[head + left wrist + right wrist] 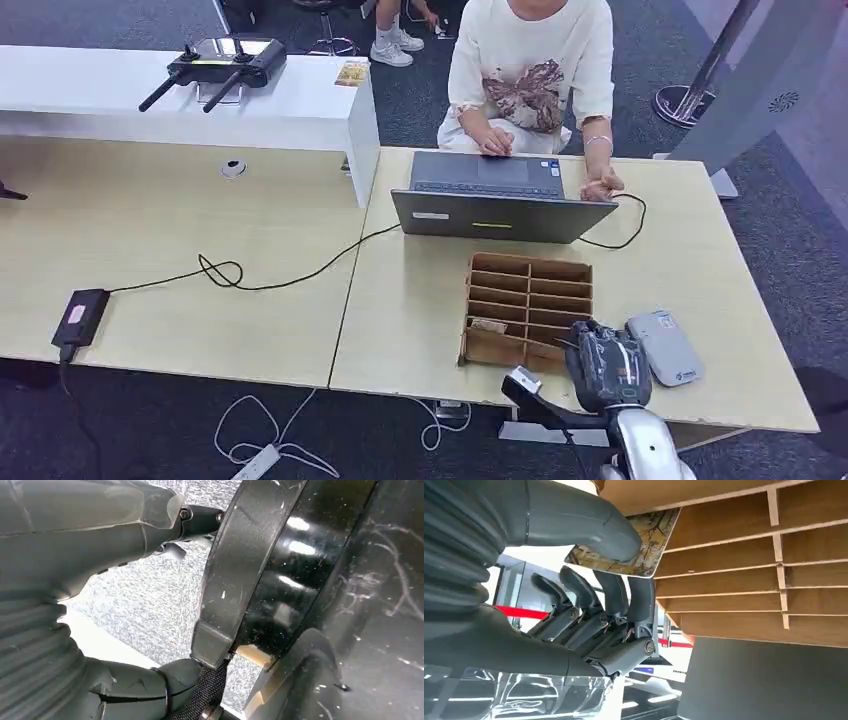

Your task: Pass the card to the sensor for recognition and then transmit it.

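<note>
Patterned card [644, 542] between right hand's [589, 580] fingers

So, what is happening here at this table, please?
The robot's right hand pinches a patterned card between thumb and fingers, right at the wooden slotted rack near the table's front edge. The grey sensor lies beside the rack, and the card has not reached it yet. The left hand hangs by the robot's body, holding nothing. Across the table, a person works on a laptop.
</note>
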Robot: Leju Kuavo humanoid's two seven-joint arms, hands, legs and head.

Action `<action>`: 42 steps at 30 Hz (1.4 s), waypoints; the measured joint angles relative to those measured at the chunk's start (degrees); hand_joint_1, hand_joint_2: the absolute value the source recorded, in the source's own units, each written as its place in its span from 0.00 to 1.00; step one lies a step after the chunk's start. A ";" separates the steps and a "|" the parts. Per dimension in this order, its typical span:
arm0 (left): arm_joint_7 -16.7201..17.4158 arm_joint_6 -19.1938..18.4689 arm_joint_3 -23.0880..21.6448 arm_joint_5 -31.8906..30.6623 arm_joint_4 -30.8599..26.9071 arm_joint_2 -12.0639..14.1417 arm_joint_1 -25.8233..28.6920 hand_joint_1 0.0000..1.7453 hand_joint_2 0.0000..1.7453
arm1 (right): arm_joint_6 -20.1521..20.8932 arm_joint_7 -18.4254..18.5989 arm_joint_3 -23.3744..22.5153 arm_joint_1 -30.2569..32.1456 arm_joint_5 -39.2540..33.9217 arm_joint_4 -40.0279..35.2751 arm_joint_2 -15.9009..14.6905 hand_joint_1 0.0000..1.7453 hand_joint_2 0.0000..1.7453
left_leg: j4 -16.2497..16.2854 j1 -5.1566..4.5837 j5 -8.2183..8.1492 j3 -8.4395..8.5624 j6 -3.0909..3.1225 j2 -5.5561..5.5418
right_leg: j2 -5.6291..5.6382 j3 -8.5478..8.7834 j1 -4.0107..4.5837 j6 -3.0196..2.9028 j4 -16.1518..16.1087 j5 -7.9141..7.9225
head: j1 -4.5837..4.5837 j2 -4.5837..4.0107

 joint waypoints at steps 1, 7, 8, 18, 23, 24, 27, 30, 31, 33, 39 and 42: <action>0.00 0.02 -0.02 0.00 0.00 0.00 0.00 0.00 1.00 | -0.22 0.00 0.00 0.00 0.00 0.00 0.00 0.96 1.00 | 0.00 0.00 0.00 0.00 0.00 0.00 | 0.00 0.00 0.00 0.00 0.00 0.00 | 0.00 0.00; -0.02 -0.04 -0.09 0.18 0.00 0.02 0.01 0.00 1.00 | -0.98 -0.33 -0.04 0.10 0.07 -0.04 0.02 0.95 1.00 | 0.00 0.00 0.00 0.00 0.00 0.00 | 0.00 -0.01 0.00 0.00 0.00 0.00 | 0.00 0.00; -0.02 -0.02 -0.11 0.18 0.00 0.02 0.01 0.00 1.00 | -1.33 -0.37 -0.04 0.12 0.09 -0.05 0.02 0.96 1.00 | 0.00 0.00 0.00 0.00 0.00 0.00 | 0.00 -0.01 0.00 0.00 0.00 0.00 | 0.00 0.00; 0.50 -0.24 -0.63 1.18 0.00 0.02 -0.09 0.00 1.00 | -5.66 -4.78 -0.11 -0.24 -3.54 -0.46 1.01 1.00 1.00 | 0.00 0.00 0.00 0.01 0.00 0.00 | 0.00 -0.01 0.00 0.00 0.00 0.00 | 0.00 0.00; 0.48 -0.24 -0.79 1.18 0.00 0.02 -0.09 0.00 1.00 | -5.51 -8.17 -0.33 -0.16 -7.14 -1.22 1.49 1.00 1.00 | 0.00 0.00 0.00 0.01 0.00 0.01 | 0.00 -0.01 0.00 0.00 0.00 0.00 | 0.00 0.00; 0.46 -0.24 -0.79 1.18 0.00 0.02 -0.09 0.00 1.00 | -5.44 -8.91 -0.33 -0.11 -8.17 -1.44 1.53 1.00 1.00 | 0.00 0.00 0.00 0.01 0.00 0.00 | 0.00 -0.01 0.00 0.00 0.00 0.00 | 0.00 0.00; 0.13 -0.24 -0.81 1.18 0.00 0.04 -0.04 0.00 1.00 | -4.68 -10.45 -0.31 0.02 -10.21 -2.08 1.62 1.00 1.00 | 0.00 0.00 0.00 0.00 0.00 0.00 | 0.00 -0.02 0.00 0.00 0.00 0.00 | 0.00 0.00; -0.04 -0.20 -0.87 1.18 0.00 0.18 -0.01 0.00 1.00 | -4.48 -11.85 -0.31 0.22 -12.08 -2.58 1.62 1.00 1.00 | 0.00 0.00 0.00 0.00 0.00 0.01 | 0.00 -0.02 0.00 0.00 0.00 0.00 | 0.00 0.00; -0.06 -0.20 -0.87 1.18 0.00 0.22 -0.01 0.00 1.00 | -4.37 -12.15 -0.31 0.22 -12.80 -2.75 1.62 1.00 1.00 | 0.00 0.01 0.00 0.00 0.00 0.01 | 0.00 -0.02 0.01 0.00 0.00 0.00 | 0.02 0.00; -0.44 -0.20 -0.87 1.29 0.00 0.33 0.08 0.00 1.00 | -4.24 -12.83 -0.31 0.34 -14.21 -2.95 1.62 1.00 1.00 | 0.00 0.01 0.00 0.00 0.00 0.01 | 0.00 -0.03 0.01 0.00 0.00 0.00 | 0.00 0.00; -1.40 0.00 -0.90 1.57 0.00 0.57 0.31 0.00 1.00 | -1.90 -16.85 -0.31 0.44 -23.44 -3.08 0.83 1.00 1.00 | 0.00 0.03 0.00 -0.01 0.00 0.01 | 0.00 -0.02 0.03 0.00 0.00 0.00 | 0.00 0.00; -1.77 0.02 -1.03 1.90 0.00 0.70 0.44 0.00 1.00 | -1.29 -18.29 -0.33 0.46 -26.37 -3.21 0.35 1.00 1.00 | 0.00 0.06 0.00 -0.01 0.00 0.02 | 0.00 -0.03 0.04 0.00 0.01 0.00 | 0.00 0.00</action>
